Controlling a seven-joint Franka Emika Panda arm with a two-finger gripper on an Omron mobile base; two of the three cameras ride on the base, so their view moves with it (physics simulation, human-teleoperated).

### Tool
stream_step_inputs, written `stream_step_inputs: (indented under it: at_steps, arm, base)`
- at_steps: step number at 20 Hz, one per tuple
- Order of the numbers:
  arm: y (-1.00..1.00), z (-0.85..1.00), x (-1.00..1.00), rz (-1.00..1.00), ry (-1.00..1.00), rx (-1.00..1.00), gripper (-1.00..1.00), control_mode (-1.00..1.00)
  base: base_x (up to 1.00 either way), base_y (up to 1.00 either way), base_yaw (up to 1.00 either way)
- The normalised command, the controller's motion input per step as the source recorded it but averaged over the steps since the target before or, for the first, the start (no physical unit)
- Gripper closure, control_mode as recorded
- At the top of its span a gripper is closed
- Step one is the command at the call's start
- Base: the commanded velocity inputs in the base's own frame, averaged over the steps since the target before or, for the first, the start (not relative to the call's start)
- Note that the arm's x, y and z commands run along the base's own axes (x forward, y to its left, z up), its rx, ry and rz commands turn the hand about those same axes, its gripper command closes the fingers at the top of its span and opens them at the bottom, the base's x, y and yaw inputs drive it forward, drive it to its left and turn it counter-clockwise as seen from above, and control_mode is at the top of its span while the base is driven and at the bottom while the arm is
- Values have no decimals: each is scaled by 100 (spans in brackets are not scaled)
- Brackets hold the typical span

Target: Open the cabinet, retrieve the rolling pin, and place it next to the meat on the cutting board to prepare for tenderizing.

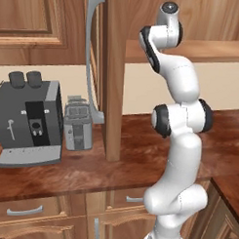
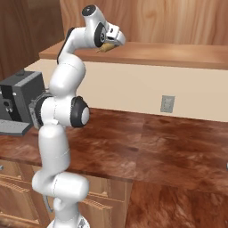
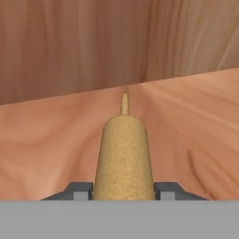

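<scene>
Gripper (image 3: 123,189) is clamped on the near end of the rolling pin (image 3: 123,154), which lies on the cabinet's inner shelf (image 3: 196,121); an end grip may let it pivot and knock the open door (image 1: 112,77) on withdrawal.

Coffee machine (image 1: 29,119) beside toaster (image 1: 78,122)

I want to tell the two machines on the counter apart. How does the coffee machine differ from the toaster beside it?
The coffee machine is much larger and taller than the toaster. The coffee machine is dark grey with a black front panel; the toaster is lighter, silvery grey. The coffee machine has two round dark cups on top; the toaster shows slots there. Both stand upright on the wooden counter, side by side.
</scene>
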Motion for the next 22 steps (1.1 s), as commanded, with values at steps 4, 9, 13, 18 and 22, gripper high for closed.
stream_step_inputs:
  at_steps: [4,9,13,18,22]
  arm:
    - [0,-35,-25,0,0,6,100,-100]
    - [1,-63,-31,0,-1,2,100,-100]
    - [0,-7,-48,0,-8,2,100,-100]
    - [-1,0,-90,-3,-20,3,100,-100]
    - [-3,0,-99,-6,-23,5,100,-100]
  base:
    - [0,0,0]
    - [0,0,0]
    - [0,0,0]
    - [0,0,0]
    - [0,0,0]
